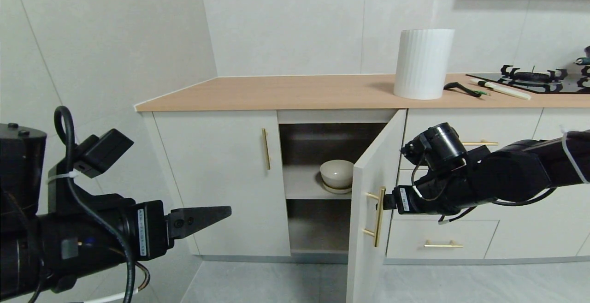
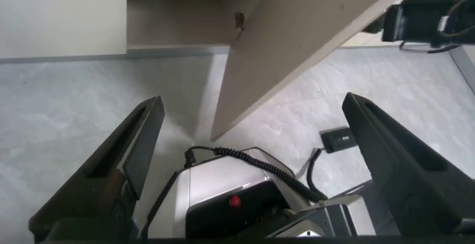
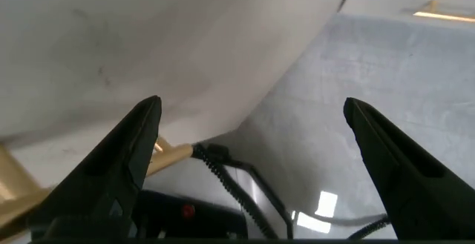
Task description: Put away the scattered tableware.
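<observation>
Now wide open, holding nothing: right gripper (image 1: 386,201) beside door handle (image 1: 379,215), left gripper (image 1: 221,211) at its nine o'clock; bowl (image 1: 337,173) on shelf (image 1: 302,184).

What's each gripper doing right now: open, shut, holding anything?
Left gripper: open, holding nothing.
Right gripper: open, at the door handle of the open cabinet, gripping nothing.

Cream bowl (image 1: 337,173), gold handle (image 1: 379,215)
</observation>
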Robot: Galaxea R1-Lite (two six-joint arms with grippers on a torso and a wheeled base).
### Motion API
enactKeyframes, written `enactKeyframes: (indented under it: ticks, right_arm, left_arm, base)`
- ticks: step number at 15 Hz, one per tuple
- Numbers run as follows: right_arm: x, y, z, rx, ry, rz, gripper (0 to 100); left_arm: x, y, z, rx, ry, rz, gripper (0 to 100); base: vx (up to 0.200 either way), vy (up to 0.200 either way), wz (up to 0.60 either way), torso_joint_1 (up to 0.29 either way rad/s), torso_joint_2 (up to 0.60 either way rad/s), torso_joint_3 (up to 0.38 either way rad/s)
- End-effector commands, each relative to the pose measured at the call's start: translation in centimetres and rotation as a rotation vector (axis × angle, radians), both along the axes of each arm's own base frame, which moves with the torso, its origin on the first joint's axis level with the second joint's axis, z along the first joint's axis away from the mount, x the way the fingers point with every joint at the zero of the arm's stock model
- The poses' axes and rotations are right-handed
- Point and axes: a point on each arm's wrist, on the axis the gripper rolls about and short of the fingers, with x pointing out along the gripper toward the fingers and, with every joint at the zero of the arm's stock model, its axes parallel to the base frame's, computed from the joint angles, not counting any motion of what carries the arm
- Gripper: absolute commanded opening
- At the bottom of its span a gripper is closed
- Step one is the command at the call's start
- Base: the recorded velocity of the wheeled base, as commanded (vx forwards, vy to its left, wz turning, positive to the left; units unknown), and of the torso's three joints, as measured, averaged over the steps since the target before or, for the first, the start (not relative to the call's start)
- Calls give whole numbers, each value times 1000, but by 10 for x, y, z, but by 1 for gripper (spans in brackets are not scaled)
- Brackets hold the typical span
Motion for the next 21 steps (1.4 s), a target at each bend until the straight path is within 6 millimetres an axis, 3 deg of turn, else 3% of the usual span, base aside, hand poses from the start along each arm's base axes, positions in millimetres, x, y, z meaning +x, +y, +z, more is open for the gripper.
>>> enactKeyframes:
  ticks: [1,6,17,21]
  right_arm:
    - [6,4,-11,-9,21,3,100]
    - [25,24,-38,62,-29,-21,100]
    - [47,40,-61,224,-113,-116,100]
    - [47,44,-63,241,-105,-125,100]
  left_arm:
    - [0,0,-1,2,3,0,100]
    - [0,0,-1,3,4,-2,100]
    - [-2,1,-4,36,-7,-23,100]
    - [-3,1,-3,35,-8,-23,100]
  base:
    - [0,0,0,0,0,0]
    - [0,0,0,0,0,0]
    - [0,0,0,0,0,0]
    - [200,0,0,2,5,5]
